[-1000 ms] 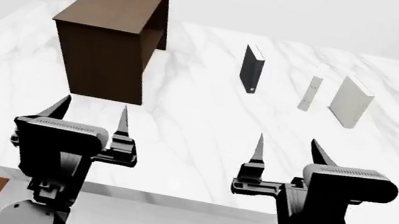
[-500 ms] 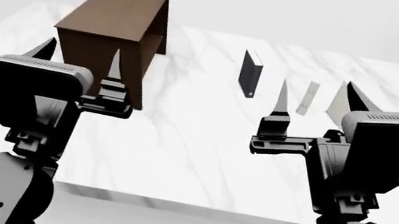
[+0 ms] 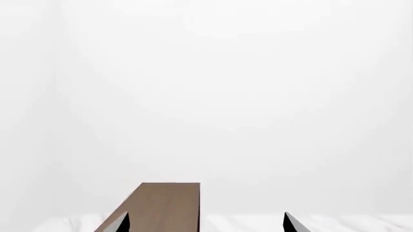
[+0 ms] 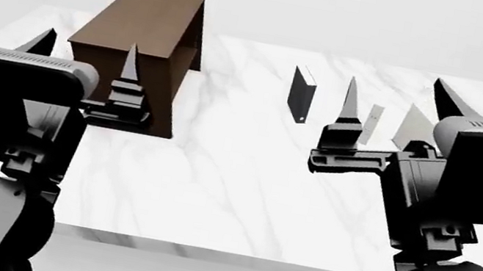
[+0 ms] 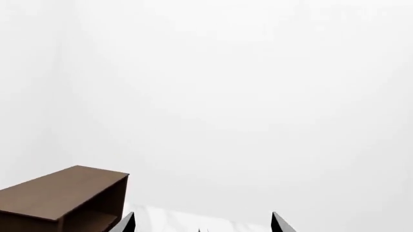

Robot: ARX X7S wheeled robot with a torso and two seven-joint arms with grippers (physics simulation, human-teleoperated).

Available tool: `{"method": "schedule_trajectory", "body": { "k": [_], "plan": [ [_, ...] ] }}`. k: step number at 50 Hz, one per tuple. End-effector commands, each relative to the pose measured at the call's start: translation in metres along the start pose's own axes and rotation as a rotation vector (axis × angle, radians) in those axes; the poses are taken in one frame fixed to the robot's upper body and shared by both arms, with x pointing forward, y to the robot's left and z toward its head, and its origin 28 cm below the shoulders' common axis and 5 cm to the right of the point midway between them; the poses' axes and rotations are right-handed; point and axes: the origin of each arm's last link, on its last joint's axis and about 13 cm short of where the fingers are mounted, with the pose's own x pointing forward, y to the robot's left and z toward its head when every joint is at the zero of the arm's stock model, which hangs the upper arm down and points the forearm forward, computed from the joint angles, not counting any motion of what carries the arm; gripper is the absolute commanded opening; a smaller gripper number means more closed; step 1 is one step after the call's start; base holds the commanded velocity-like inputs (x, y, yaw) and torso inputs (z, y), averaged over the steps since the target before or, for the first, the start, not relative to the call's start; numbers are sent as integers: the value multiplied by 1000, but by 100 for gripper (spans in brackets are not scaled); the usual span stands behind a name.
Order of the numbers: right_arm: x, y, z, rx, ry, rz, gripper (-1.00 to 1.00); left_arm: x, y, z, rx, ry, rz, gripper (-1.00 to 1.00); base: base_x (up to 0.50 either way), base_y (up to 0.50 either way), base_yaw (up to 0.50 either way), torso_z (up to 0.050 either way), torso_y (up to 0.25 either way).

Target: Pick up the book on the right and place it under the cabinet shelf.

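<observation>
Right now I have both arms raised over the white marble bench (image 4: 214,175). My left gripper (image 4: 85,52) is released, fingers spread, holding nothing, at the left of the head view in front of the dark brown cabinet shelf (image 4: 146,29). My right gripper (image 4: 397,96) is likewise released and empty, at the right. The pale off-white book (image 4: 412,127) stands upright at the right of the frame, partly hidden behind that gripper, just beside a thin grey book (image 4: 372,123); a black book (image 4: 302,94) stands near centre.
</observation>
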Motion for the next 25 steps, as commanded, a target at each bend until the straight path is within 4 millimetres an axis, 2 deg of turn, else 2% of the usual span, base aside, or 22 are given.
{"method": "schedule_trajectory", "body": {
  "k": [1, 12, 25],
  "plan": [
    [5, -1, 15, 3, -22, 4, 100, 6, 3, 15, -10, -22, 3, 100, 0, 0, 0, 41, 0],
    [11, -3, 35, -6, -57, 8, 100, 12, 4, 30, -3, -67, -6, 100, 102, 0, 0, 0, 0],
    [11, -3, 36, -9, -56, 17, 100, 12, 4, 29, -2, -76, -1, 100, 202, -65, 0, 0, 0]
  ]
}}
